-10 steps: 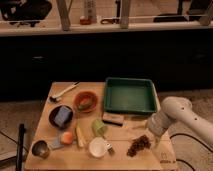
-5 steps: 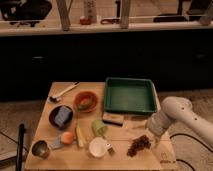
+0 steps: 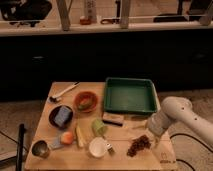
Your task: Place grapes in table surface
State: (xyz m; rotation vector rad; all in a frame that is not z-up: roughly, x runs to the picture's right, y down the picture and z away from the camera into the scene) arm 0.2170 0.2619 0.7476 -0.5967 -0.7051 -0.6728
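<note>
The grapes (image 3: 138, 145), a small dark reddish-brown bumpy bunch, lie on the light wooden table surface (image 3: 120, 159) near its front right, just right of the white cup (image 3: 98, 147). My gripper (image 3: 151, 134) hangs at the end of the white arm (image 3: 175, 114) that reaches in from the right. It is just above and to the right of the grapes, close to them. It does not touch the bunch.
A green tray (image 3: 129, 95) stands at the back right. An orange bowl (image 3: 85, 100), a dark bowl with a blue item (image 3: 61, 116), an orange-red fruit (image 3: 66, 137), a yellow item (image 3: 80, 135), a green item (image 3: 99, 127), a metal cup (image 3: 40, 148) and a brush (image 3: 64, 92) fill the left half.
</note>
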